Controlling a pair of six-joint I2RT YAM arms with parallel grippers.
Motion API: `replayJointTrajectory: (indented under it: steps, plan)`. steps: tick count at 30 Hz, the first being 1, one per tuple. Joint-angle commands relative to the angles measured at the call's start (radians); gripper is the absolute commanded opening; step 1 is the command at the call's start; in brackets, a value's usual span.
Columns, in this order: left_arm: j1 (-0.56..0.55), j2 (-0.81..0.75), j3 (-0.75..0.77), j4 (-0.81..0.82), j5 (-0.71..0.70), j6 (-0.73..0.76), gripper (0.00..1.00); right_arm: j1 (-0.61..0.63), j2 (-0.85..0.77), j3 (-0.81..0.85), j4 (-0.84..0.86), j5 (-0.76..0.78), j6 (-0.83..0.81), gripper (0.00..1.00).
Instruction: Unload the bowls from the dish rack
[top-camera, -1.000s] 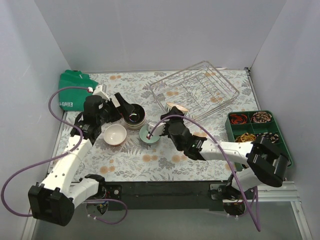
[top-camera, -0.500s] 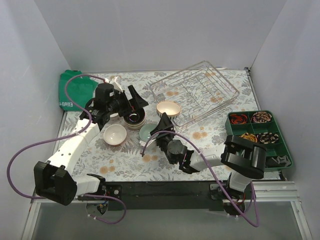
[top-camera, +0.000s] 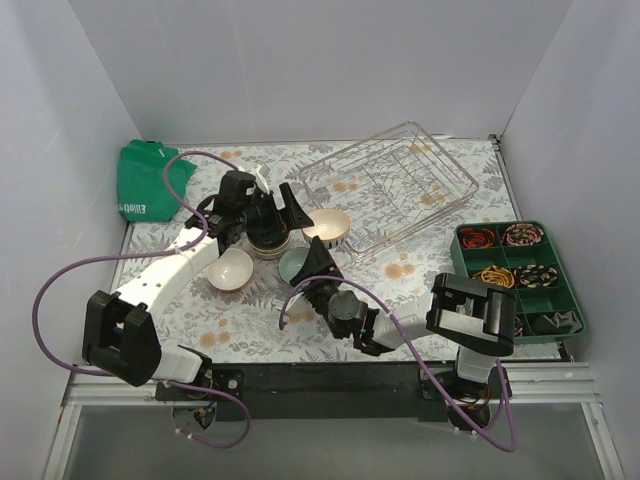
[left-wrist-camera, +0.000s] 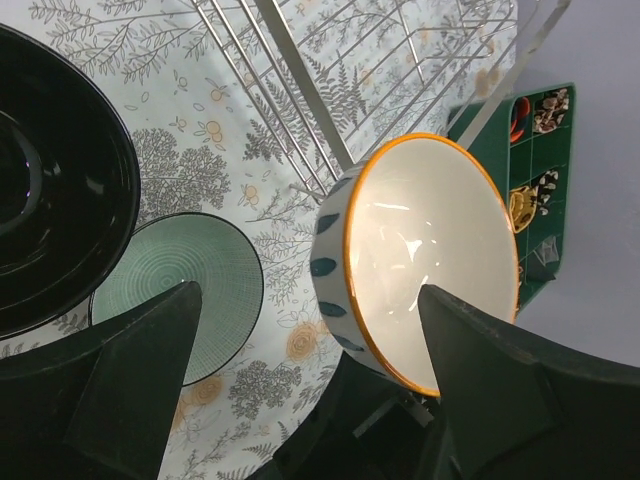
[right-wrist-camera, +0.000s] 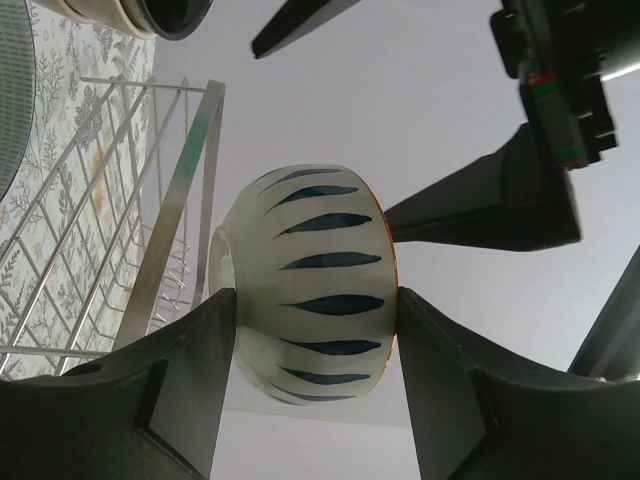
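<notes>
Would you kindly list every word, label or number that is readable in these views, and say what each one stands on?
"Elliot…": white print running sideways on the green bag at the table's far left, seen from the top camera; its ending is too blurred to read.
Nothing else is readable: no text shows on the orange-rimmed bowl, the dish rack or the green compartment tray.
</notes>
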Motion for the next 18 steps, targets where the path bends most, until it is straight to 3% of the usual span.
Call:
replayJointTrajectory:
  steps: [1,4,5,7,11,12,14,15,18]
  plan:
    - [-0.018,0.025,0.003,-0.024,0.017,0.001,0.88,0.013,0.004,0.036,0.46,0.014,-0.03,0.01]
    - [-0.024,0.039,-0.001,-0.019,0.013,0.001,0.83,0.021,0.013,0.043,0.463,0.015,-0.033,0.01]
    - [-0.026,0.042,-0.003,-0.012,0.014,0.003,0.76,0.024,0.014,0.043,0.463,0.014,-0.032,0.01]
    - [-0.032,0.05,-0.011,-0.002,0.027,-0.002,0.72,0.027,0.019,0.046,0.463,0.015,-0.032,0.01]
    - [-0.043,0.055,-0.027,0.033,0.059,-0.014,0.5,0.037,0.027,0.046,0.464,0.015,-0.033,0.01]
    - [-0.043,0.051,-0.032,0.039,0.06,-0.019,0.4,0.037,0.027,0.046,0.466,0.015,-0.033,0.01]
    - [-0.046,0.048,-0.043,0.048,0.06,-0.022,0.3,0.04,0.027,0.046,0.464,0.014,-0.035,0.01]
    - [-0.047,0.047,-0.044,0.048,0.06,-0.02,0.19,0.041,0.025,0.046,0.464,0.014,-0.033,0.01]
    - [-0.047,0.035,-0.052,0.054,0.039,-0.019,0.0,0.044,0.024,0.047,0.464,0.012,-0.033,0.01]
